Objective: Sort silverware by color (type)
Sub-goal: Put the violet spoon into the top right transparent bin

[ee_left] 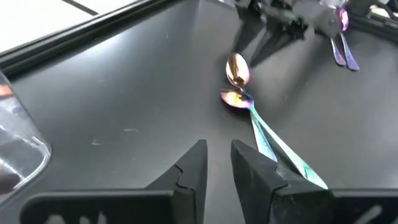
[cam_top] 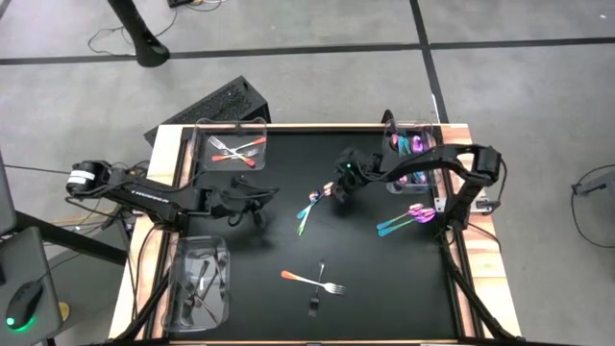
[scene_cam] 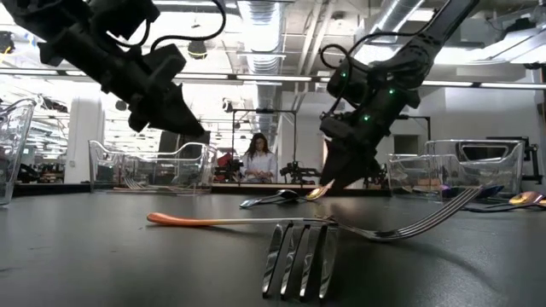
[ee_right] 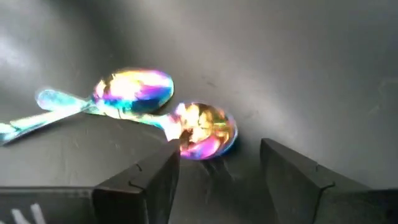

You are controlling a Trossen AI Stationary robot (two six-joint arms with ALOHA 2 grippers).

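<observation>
Silverware is scattered over the black table [cam_top: 240, 279], part sorted, part waiting. Two iridescent spoons [cam_top: 309, 208] lie crossed near the middle, bowls touching, and the right gripper [ee_right: 217, 162] is down right over them, fingers spread wide with one bowl [ee_right: 202, 130] just ahead of the gap. That wide stance looks like a line-up for a pinch on the nearer spoon; nothing is held yet.

Left gripper [ee_left: 217, 158] sits off to the left of the pair, its fingers close together with a slim gap and nothing between them. It points toward the same spoons, so I'd call it a waiting arm keeping out of the right arm's way.

Bins tell you the scheme. Top-right bin [cam_top: 394, 154] has iridescent pieces in it, close to the right arm's side, so these spoons likely go there. Top-left bin [cam_top: 207, 135] holds orange-handled ones, bottom-left bin [cam_top: 183, 288] the dark ones.

Still loose: more iridescent pieces [cam_top: 408, 219] near the right edge, an orange-handled fork [cam_top: 312, 282] crossed with another piece at the front, and a dark fork [scene_cam: 299, 256] closest to the low camera.

Crossed spoons are the tricky bit: lift one and the other may drag or skid, since the handles overlap
</observation>
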